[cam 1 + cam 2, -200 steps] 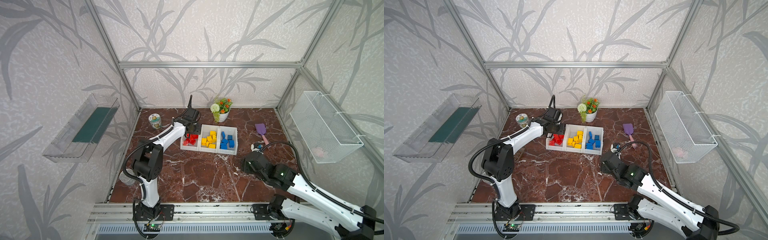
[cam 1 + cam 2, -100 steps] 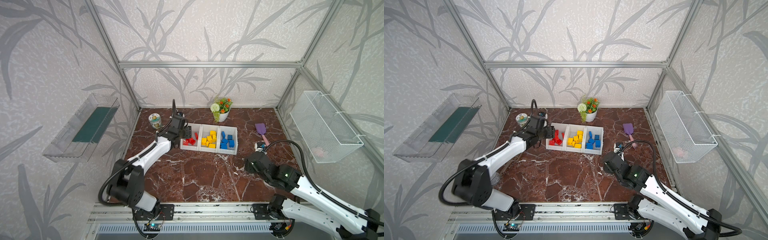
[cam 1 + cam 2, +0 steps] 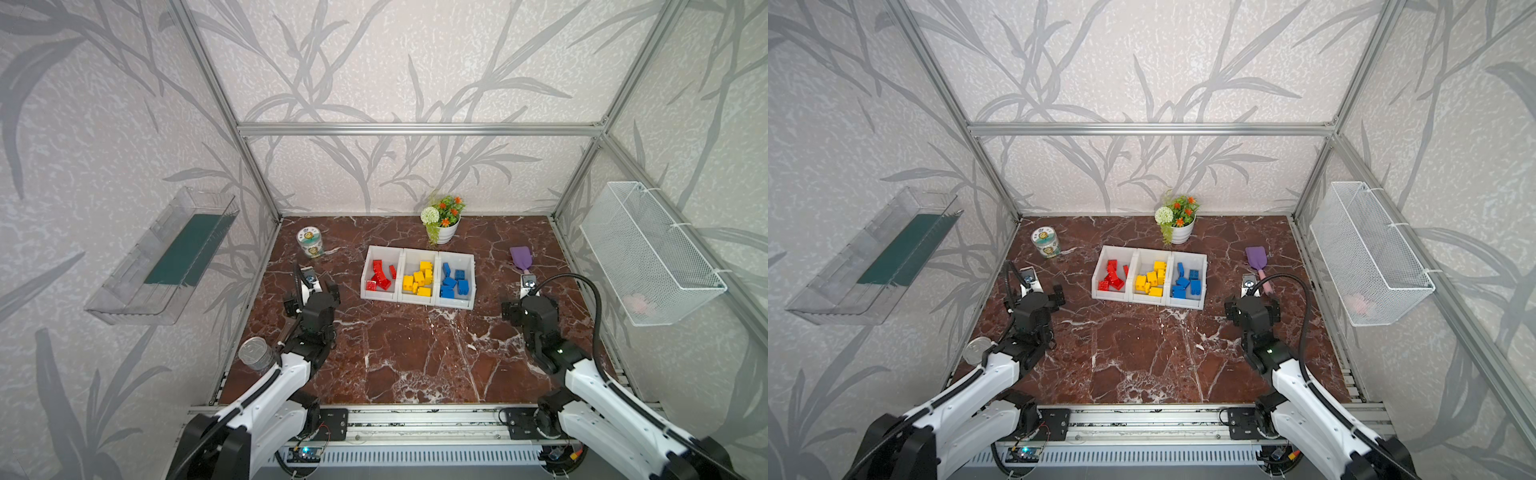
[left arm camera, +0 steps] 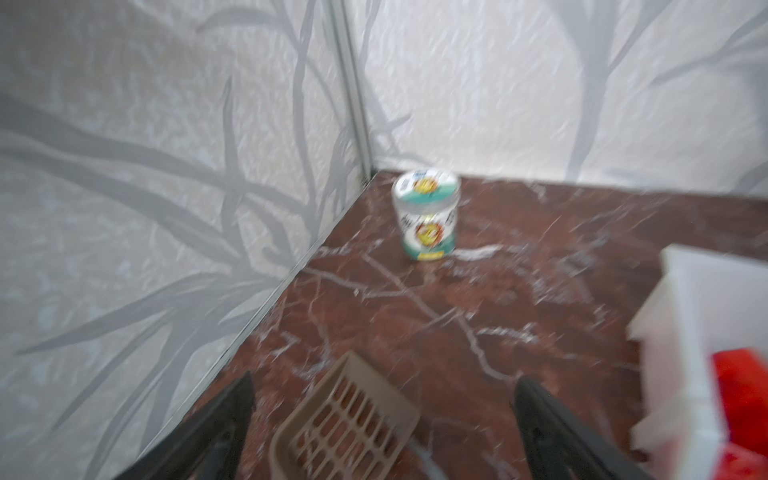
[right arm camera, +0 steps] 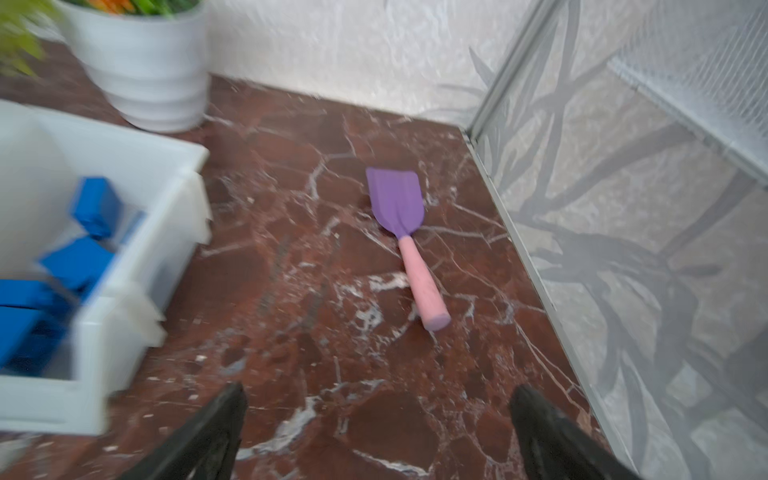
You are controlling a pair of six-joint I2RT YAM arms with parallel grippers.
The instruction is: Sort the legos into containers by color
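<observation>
Legos (image 3: 417,278) color-sorted in containers (image 3: 415,300), left pincer (image 4: 384,386) and right pincer (image 5: 379,390) spread, empty

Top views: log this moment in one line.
state: sorted | red studded plastic bricks: left white plastic bin | yellow bricks: middle bin | blue bricks: right bin | left jaws, right jaws: open, empty
</observation>
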